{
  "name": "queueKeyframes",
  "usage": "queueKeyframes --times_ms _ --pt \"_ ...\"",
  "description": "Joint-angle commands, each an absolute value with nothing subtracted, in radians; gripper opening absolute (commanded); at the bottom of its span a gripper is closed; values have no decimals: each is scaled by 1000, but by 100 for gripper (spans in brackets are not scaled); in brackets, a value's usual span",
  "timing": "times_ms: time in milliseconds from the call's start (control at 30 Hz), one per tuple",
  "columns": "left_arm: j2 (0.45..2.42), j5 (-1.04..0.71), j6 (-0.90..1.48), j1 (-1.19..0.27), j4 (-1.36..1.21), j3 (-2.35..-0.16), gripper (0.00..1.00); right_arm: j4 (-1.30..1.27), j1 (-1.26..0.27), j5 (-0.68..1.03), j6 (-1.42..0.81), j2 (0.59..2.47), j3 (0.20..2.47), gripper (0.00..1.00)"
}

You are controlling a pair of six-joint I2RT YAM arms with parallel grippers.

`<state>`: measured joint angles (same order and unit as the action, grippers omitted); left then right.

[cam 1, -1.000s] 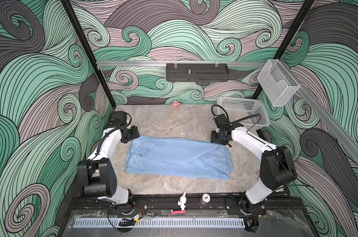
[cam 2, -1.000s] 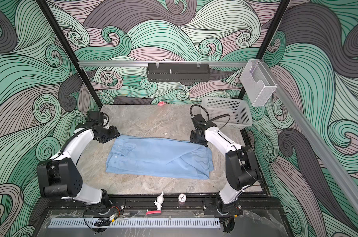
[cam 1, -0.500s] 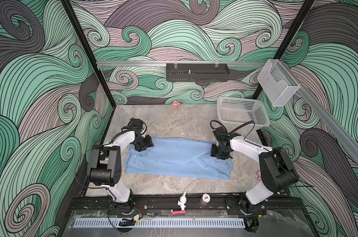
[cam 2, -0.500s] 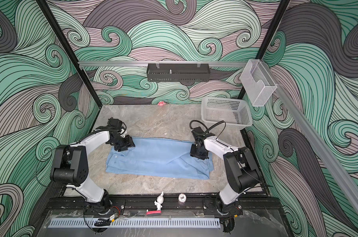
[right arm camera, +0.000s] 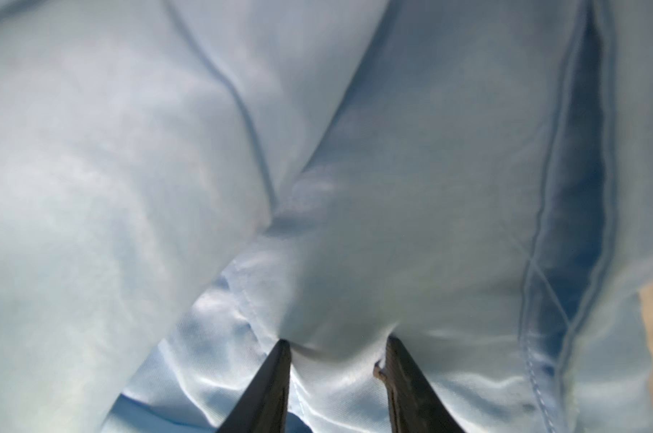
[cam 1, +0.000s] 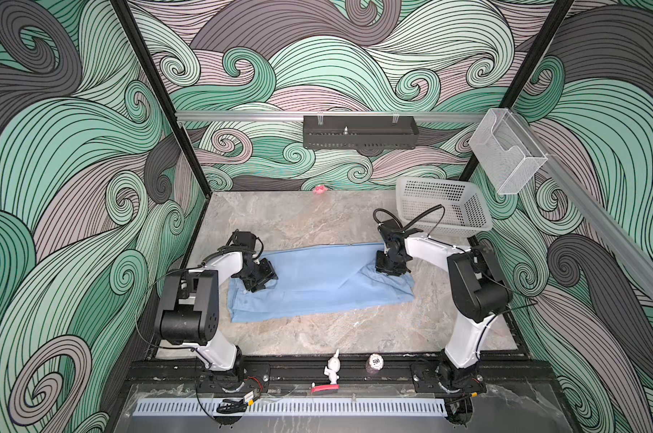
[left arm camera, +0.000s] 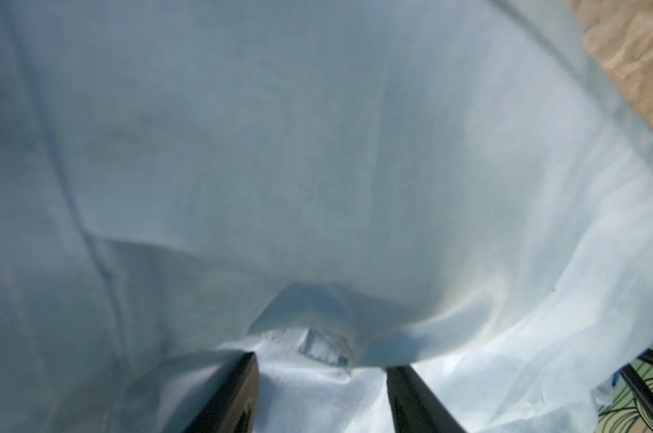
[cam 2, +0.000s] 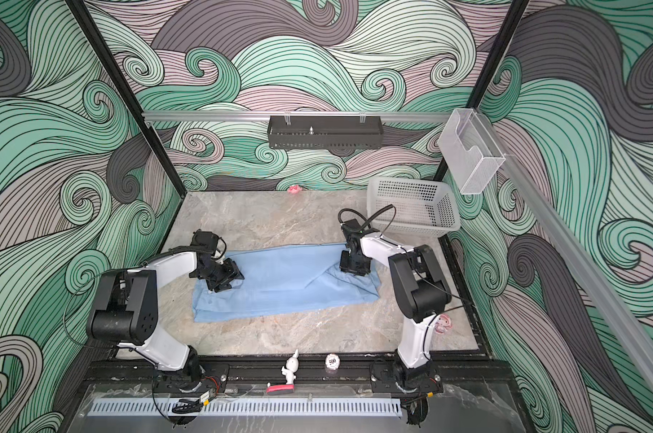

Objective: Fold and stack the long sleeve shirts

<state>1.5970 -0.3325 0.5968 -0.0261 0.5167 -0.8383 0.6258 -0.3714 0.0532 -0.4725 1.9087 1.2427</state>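
shirt (cam 1: 317,288), just one, left claw (cam 1: 259,285), right claw (cam 1: 390,269), one basket (cam 1: 471,214)

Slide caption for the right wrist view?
Right gripper, part shut, presses into the blue shirt; cloth bunches between its jaws.

Only one marking to read, in both top views: the number 500, in dark digits on the pale face of a small round chip (cam 1: 376,362) (cam 2: 332,360). Sits on the black rail (cam 1: 280,371) along the near edge of the table (cam 1: 317,337), just beside a little white figurine (cam 1: 332,369). Rim of the chip too small to tell any further letters. On the table near its right edge, a round pink and white sticker (cam 2: 443,323), too blurred to read.
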Motion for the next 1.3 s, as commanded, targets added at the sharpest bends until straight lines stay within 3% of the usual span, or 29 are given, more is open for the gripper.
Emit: queueKeyframes --times_ms 0,333,567,767,867,1000,1267 --pt "1596 -381 693 -25 482 -737 58 610 -376 33 -329 1994 1362 43" --pt "1364 -505 834 -79 514 -637 57 796 -374 94 -132 2350 1946 42" --pt "1188 -503 822 -98 636 -735 58 867 -375 48 -138 2285 2118 50" --pt "1217 -331 636 -91 703 -922 59 913 -374 19 -343 2031 1906 59" --pt "1352 -242 478 -84 777 -1042 58 902 -375 32 -510 1913 1693 59" --pt "1636 -169 300 -72 1077 -1320 59 698 -394 122 -717 1739 1338 59" --pt "1755 -134 178 -71 1035 -1317 64 460 -460 193 -869 1768 1094 67"
